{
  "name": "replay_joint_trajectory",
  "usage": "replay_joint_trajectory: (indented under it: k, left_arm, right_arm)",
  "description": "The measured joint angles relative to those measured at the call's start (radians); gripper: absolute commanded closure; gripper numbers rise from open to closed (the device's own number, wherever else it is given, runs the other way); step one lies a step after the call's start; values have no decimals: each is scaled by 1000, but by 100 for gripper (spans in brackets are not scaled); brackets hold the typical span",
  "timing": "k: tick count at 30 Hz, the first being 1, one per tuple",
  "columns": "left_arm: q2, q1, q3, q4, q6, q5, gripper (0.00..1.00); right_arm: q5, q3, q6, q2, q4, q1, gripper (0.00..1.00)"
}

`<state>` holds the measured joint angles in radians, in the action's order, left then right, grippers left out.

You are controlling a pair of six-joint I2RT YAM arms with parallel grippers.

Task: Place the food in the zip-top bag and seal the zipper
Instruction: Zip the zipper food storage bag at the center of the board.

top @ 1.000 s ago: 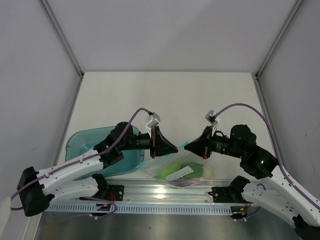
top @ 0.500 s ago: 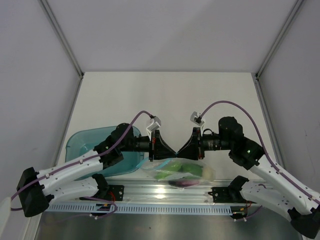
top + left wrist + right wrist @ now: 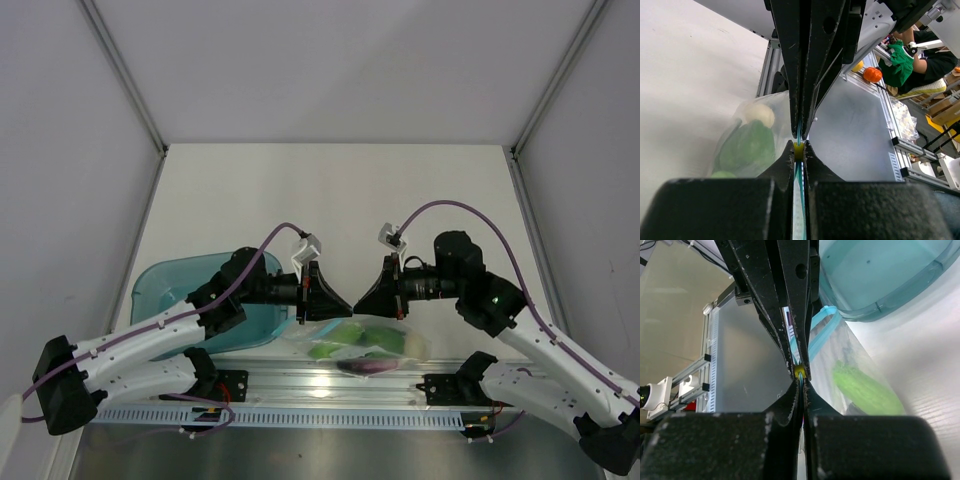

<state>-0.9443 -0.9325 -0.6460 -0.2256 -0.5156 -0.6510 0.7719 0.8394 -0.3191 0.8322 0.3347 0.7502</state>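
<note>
The zip-top bag (image 3: 388, 326) hung at 6 o'clock above the tabletop (image 3: 330, 200), with the food (image 3: 330, 349) inside. The left hand (image 3: 799, 146) and right hand (image 3: 800, 372) both clenched the zipper (image 3: 821, 321). The film seemed soft, light and slippery, so the stiffer strip was the best hold.

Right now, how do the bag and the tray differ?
The bag is clear and floppy; the tray is teal and rigid-looking. The bag holds green food; left fingers and right fingers pinch its zipper, while the tray is ungripped. The tray is beside the left arm; the bag hangs between the grippers.
</note>
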Motion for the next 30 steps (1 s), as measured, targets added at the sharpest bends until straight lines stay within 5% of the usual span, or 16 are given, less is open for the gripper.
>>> replay_joint_trajectory:
  k: [23,30]
  left_arm:
    - [63,33,8,65,19,31,99]
    - [94,40,6,161,50,11,99]
  right_arm:
    - [-111,79,49,-58,159,-99,100]
    - [-102,154,88,-17,243,-111,52]
